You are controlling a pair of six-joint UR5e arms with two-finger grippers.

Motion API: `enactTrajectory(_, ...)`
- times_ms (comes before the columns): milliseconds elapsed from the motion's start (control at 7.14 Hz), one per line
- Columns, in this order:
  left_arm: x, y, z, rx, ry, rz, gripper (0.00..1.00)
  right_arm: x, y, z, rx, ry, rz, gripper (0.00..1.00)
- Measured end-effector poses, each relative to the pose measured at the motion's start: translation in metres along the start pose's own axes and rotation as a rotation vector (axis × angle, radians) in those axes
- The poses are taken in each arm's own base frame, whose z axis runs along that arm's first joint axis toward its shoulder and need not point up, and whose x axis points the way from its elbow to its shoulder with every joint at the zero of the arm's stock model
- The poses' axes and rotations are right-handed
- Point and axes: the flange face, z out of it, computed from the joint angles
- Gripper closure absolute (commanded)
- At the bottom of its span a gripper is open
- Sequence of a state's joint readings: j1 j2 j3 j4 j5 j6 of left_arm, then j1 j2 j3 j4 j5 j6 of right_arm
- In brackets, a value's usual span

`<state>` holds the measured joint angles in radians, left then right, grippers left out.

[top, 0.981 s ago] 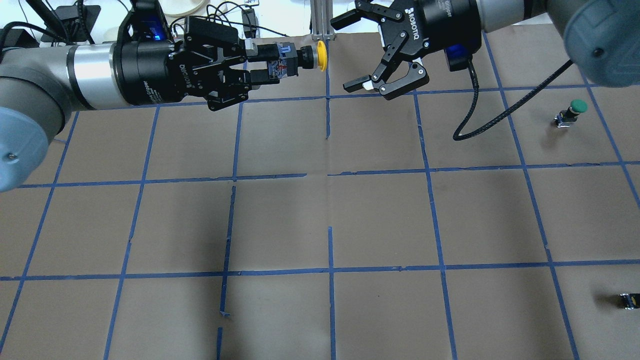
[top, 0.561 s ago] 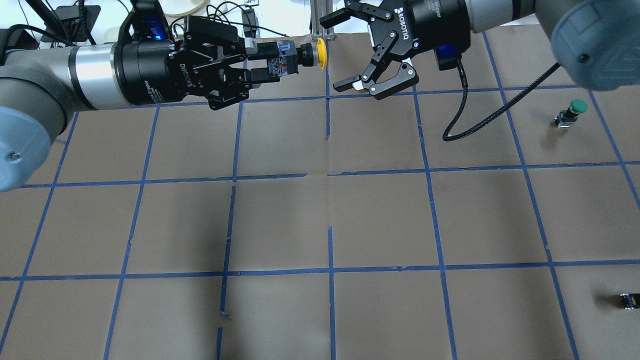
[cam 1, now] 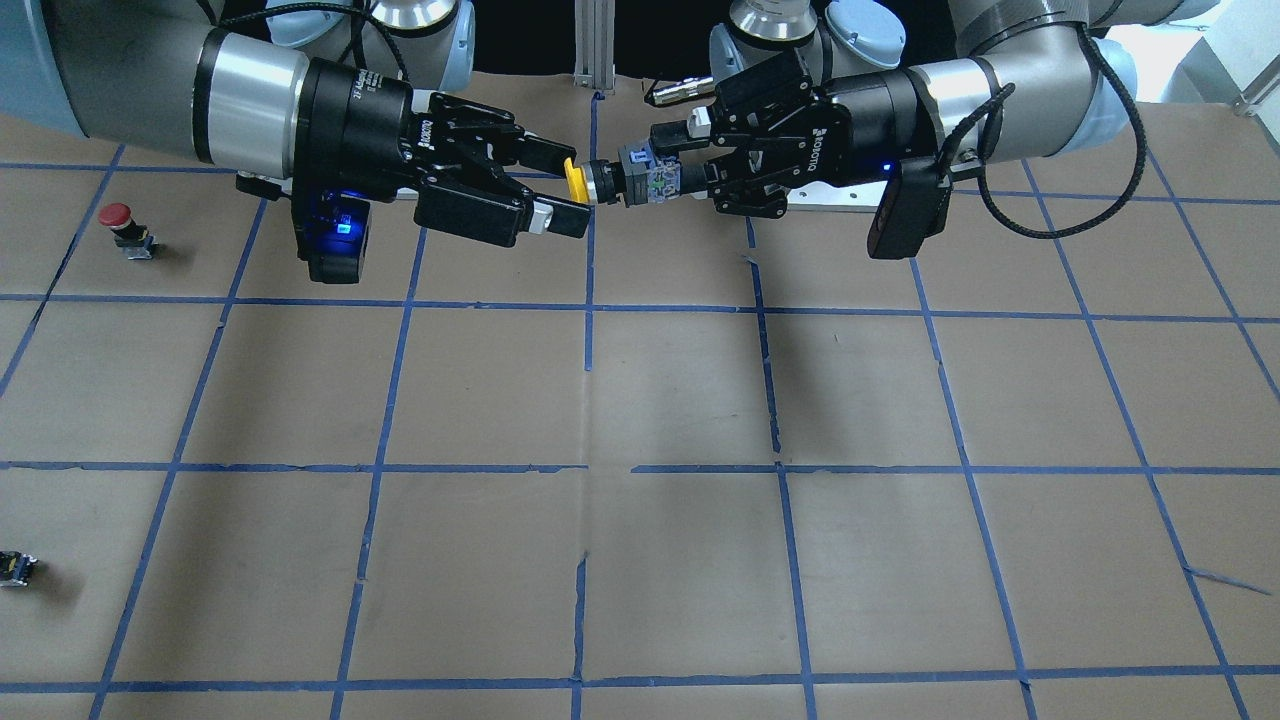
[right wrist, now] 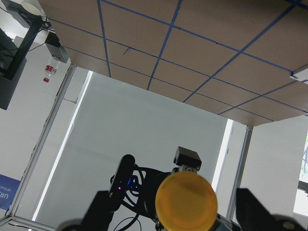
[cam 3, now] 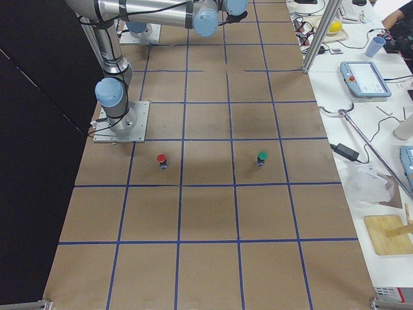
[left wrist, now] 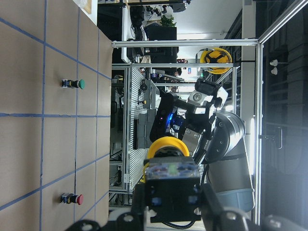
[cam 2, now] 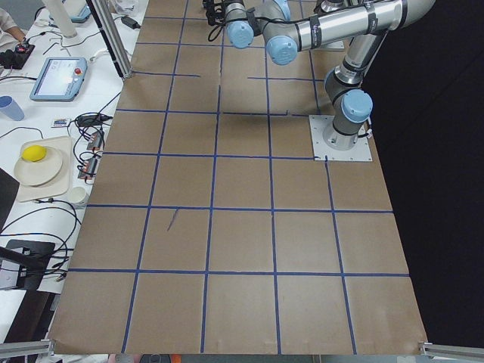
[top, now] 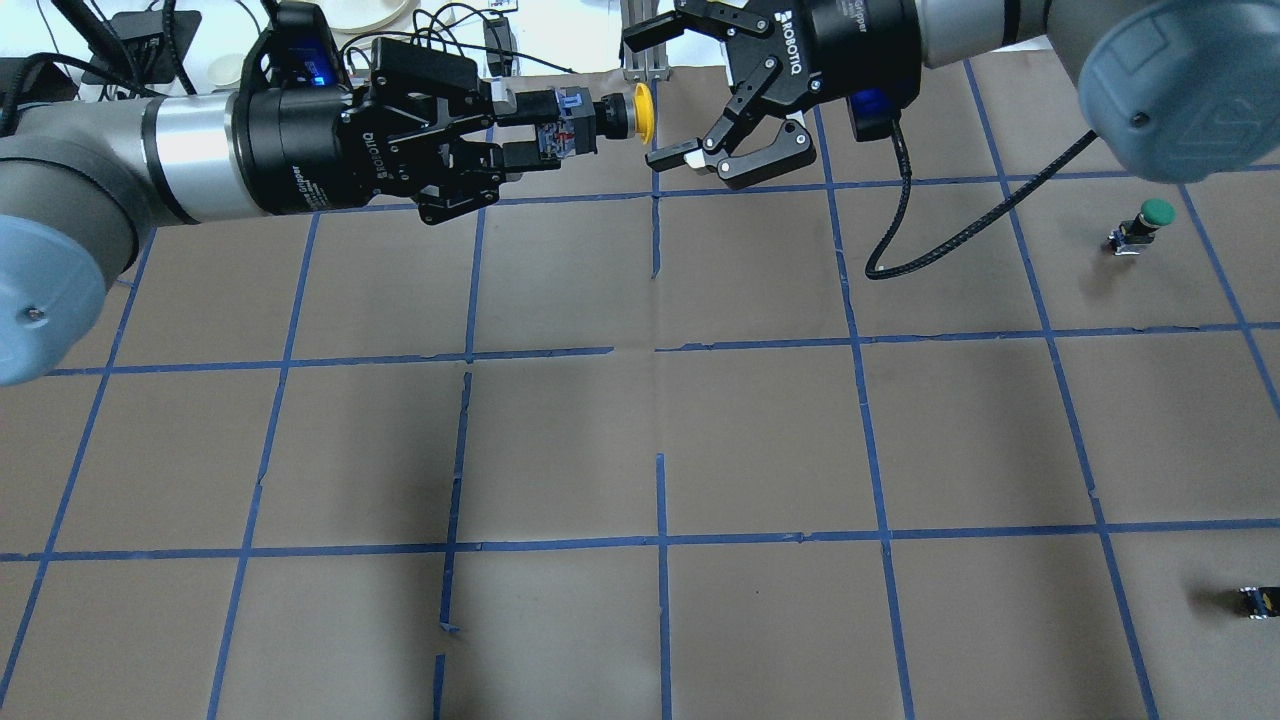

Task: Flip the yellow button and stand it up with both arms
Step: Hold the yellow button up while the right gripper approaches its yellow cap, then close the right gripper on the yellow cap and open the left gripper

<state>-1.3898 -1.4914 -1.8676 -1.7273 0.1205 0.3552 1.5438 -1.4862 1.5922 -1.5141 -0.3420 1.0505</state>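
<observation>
My left gripper [top: 540, 127] is shut on the yellow button [top: 643, 110]. It holds the bluish-grey contact block and keeps the button level above the table's far edge, cap pointing at the right arm. My right gripper [top: 648, 95] is open, one finger on each side of the yellow cap, not touching it. The front-facing view shows the same: the left gripper [cam 1: 665, 170] holds the button [cam 1: 576, 181], and the right gripper [cam 1: 562, 186] is open around the cap. The right wrist view shows the cap [right wrist: 186, 202] head-on between the spread fingers [right wrist: 255, 208].
A green-capped button [top: 1150, 214] stands at the table's far right. A red-capped button [cam 1: 116, 216] stands near the robot's base. Its black body shows at the right edge of the top view. Blue tape lines grid the brown table [top: 660, 440].
My right gripper has moved left towards the yellow cap and stayed open; its fingers now straddle the cap. The left gripper and the button have held still.
</observation>
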Motion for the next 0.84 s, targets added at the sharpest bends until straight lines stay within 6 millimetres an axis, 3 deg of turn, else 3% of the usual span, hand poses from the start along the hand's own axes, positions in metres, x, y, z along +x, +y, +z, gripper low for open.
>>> enactTrajectory(841,-0.008,0.003,0.001,0.003,0.008,0.008,0.73,0.002,-0.011,0.003,-0.001,0.014,0.050,0.19)
